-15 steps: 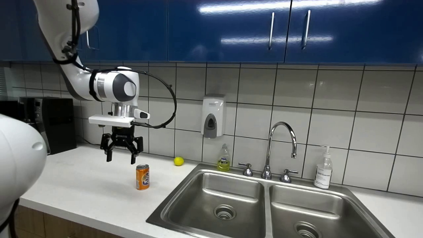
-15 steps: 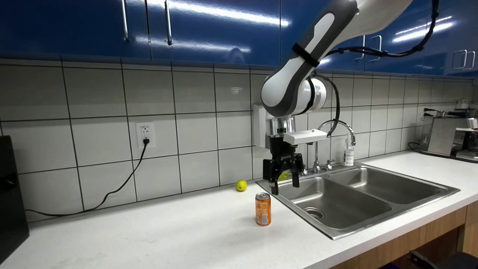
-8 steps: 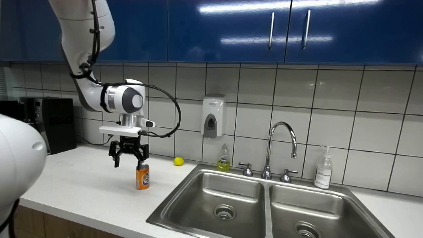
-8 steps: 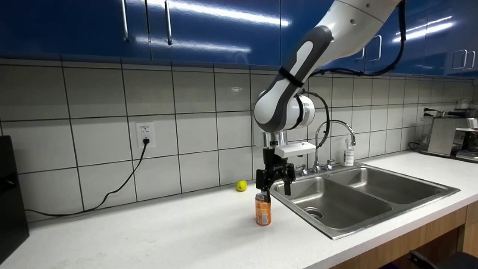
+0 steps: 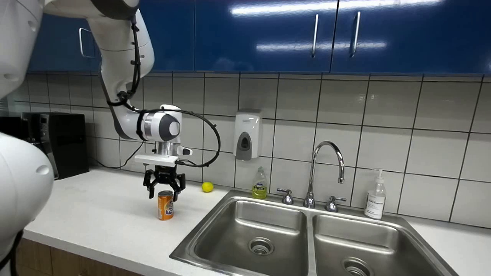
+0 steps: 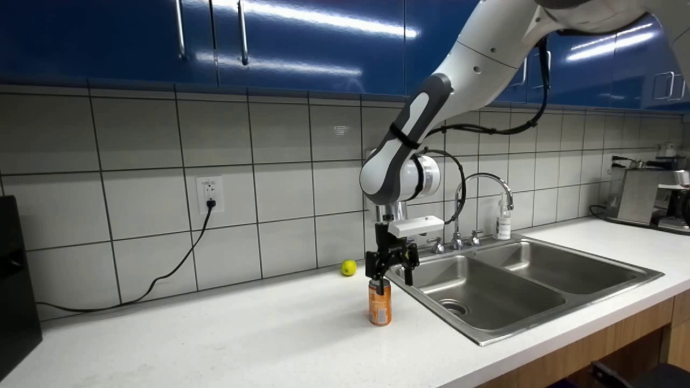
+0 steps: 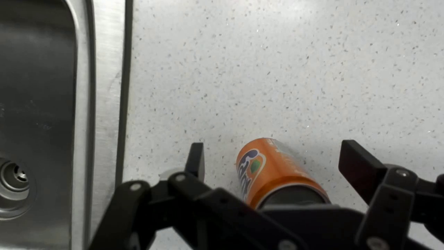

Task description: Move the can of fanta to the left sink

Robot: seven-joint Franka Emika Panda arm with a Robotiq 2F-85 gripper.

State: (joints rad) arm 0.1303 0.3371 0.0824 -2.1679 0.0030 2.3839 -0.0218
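Note:
The orange can of fanta (image 5: pixel 165 209) stands upright on the white counter, left of the sink in an exterior view; it also shows upright (image 6: pixel 380 310) beside the near basin. My gripper (image 5: pixel 163 197) is open above the can, its fingertips at about the height of the can's top. In the wrist view the can (image 7: pixel 274 170) lies between the two spread fingers (image 7: pixel 197 159), with gaps on both sides; its top is partly hidden behind the gripper body. The left sink (image 5: pixel 226 241) is a steel basin with a round drain; its edge shows in the wrist view (image 7: pixel 41 104).
A yellow-green round object (image 5: pixel 207 187) sits near the wall behind the can. A dish soap bottle (image 5: pixel 259 186), the faucet (image 5: pixel 312 168) and a pump bottle (image 5: pixel 375 199) stand behind the basins. The right basin (image 5: pixel 360 239) adjoins. A black appliance (image 5: pixel 63 145) stands far left.
In an exterior view, my gripper has moved down and to the right, from above and left of the can to over it. The fingers stay open. The can has not moved.

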